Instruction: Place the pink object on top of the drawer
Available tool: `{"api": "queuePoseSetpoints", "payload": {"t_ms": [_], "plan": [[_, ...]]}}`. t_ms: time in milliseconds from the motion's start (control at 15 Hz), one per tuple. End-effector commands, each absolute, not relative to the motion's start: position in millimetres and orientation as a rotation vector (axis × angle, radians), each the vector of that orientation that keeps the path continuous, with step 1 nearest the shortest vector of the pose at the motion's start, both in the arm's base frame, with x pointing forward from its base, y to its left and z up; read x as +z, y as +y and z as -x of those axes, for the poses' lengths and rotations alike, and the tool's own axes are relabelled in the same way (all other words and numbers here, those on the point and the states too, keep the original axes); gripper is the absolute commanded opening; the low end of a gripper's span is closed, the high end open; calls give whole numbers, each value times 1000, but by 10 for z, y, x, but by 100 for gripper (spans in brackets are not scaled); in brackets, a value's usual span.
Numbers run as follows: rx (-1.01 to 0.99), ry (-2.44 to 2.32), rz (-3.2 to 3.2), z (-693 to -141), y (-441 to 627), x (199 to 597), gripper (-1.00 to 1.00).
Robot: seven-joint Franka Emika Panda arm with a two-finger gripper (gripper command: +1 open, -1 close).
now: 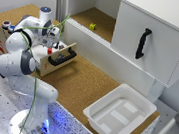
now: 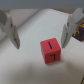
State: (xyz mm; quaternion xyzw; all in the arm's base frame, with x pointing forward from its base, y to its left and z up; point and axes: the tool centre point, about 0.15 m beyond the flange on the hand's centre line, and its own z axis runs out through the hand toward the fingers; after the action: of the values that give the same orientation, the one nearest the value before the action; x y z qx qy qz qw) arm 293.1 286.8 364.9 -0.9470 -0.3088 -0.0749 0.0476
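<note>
Wrist view: pink object (image 2: 51,51) is a small reddish-pink cube, so no real long axis. It sits flat on the white drawer floor, one flat face turned toward the camera, a dark slot mark on the top face and another on the near face. Gripper (image 2: 42,30) is wide open, fingers (image 2: 10,30) either side of the cube and clear of it, holding nothing.

Exterior view: gripper (image 1: 52,39) hangs over the pulled-out drawer (image 1: 54,56), cube (image 1: 49,51) just behind the black handle (image 1: 62,56). Nearer the front, at right: white tub. Further back: white cabinet (image 1: 149,41), small yellow item (image 1: 92,26) on the shelf.
</note>
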Motion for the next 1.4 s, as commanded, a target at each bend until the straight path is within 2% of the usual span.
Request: {"api": "queuePoseSetpoints", "payload": {"t_ms": [0,200,667,733,1333], "plan": [[-103,-1142,2863,-3322,2912,3455,100],[-119,-1190,2846,-3398,2882,3343,100],[-187,-1431,2826,-3177,2880,3173,100],[-196,-1467,2813,-3144,2880,3167,-100],[-227,-1411,2889,-2981,2885,3012,-100]]}}
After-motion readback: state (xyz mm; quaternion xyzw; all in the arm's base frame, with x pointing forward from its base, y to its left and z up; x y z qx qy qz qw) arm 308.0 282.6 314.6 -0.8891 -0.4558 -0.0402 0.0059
